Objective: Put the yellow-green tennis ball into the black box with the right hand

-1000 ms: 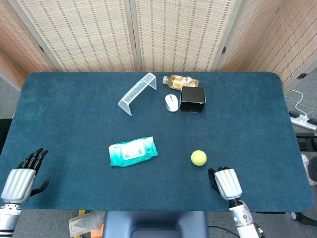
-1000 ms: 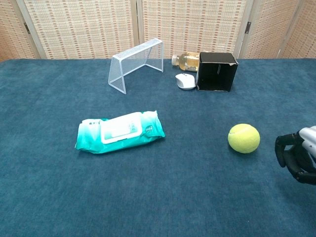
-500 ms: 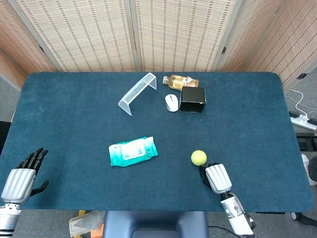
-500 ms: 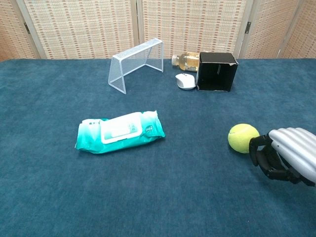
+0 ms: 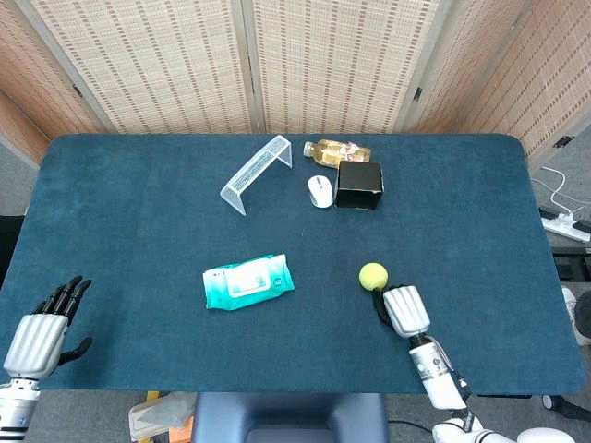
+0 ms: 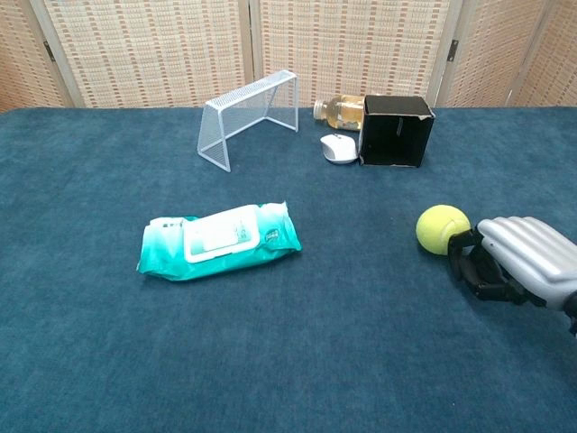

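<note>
Right hand (image 6: 514,262), palm down on the blue table (image 5: 138,203), its dark fingers curled inward just in front and to the right of the yellow-green tennis ball (image 6: 443,229); the fingertips reach the ball's near side, but whether they touch it cannot be told, and the hand holds nothing. Left hand (image 5: 42,328), seen in the head view only, hovers over the table's near left corner, fingers spread apart and empty.

Taking the black box (image 6: 395,131) as landmark: one tennis ball lies on the cloth well in front of the box, slightly to its right in the chest view, outside it. One box, lying on its side; its interior is dark and its contents cannot be made out. One clear bottle (image 6: 339,111) of amber liquid lies on its side just behind and left of the box; any label text is too small to read. One white computer mouse (image 6: 339,148) sits just left of the box. One white wire rack (image 6: 250,118) stands further left of the box. One teal packet of wet wipes (image 6: 219,240), with a white label whose print is illegible, lies well in front of and left of the box.
</note>
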